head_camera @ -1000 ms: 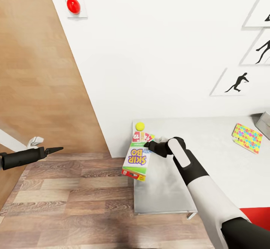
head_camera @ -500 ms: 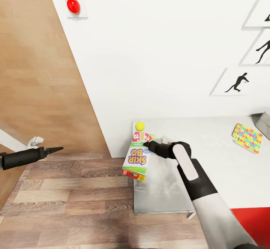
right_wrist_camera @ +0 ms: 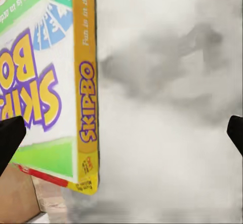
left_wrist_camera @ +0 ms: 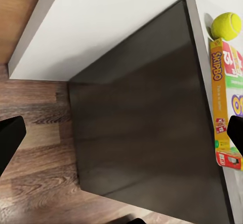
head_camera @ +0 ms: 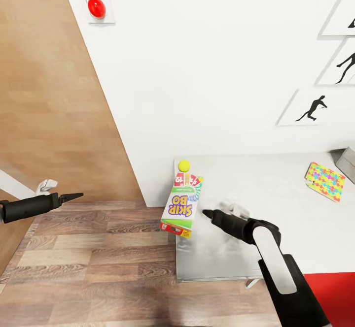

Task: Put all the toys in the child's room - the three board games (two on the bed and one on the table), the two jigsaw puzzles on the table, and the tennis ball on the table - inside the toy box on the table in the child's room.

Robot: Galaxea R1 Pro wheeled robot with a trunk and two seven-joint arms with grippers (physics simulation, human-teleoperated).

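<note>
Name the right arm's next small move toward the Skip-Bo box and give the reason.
Probably ease the right gripper forward so its open fingers straddle the Skip-Bo box. It sits apart from the box, empty, and the box overhangs the table edge near the tennis ball.

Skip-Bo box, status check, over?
Right gripper open, empty, beside the green-and-white Skip-Bo game box. Box overhangs grey table edge, yellow tennis ball behind it. Left gripper over floor.
</note>
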